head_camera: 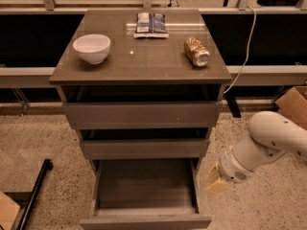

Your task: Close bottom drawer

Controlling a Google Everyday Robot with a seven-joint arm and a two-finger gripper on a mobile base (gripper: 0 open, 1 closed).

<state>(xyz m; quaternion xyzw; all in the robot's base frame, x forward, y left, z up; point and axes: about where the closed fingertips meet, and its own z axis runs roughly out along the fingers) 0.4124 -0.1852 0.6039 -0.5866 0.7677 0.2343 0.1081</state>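
Observation:
The bottom drawer (144, 221) of the grey-brown cabinet is pulled far out toward me. Its deep box (144, 186) is empty and its flat front lies at the lower edge of the view. The middle drawer front (144, 148) and the top drawer front (141, 114) sit a little way out. My gripper (214, 181) hangs at the end of the white arm (268, 140), low down just to the right of the open drawer's right side wall, a short gap away.
On the cabinet top (144, 61) stand a white bowl (91, 47), a snack packet (149, 24) and a can lying on its side (197, 51). A cardboard box (295, 104) is at the right, a black bar (33, 195) at lower left on the speckled floor.

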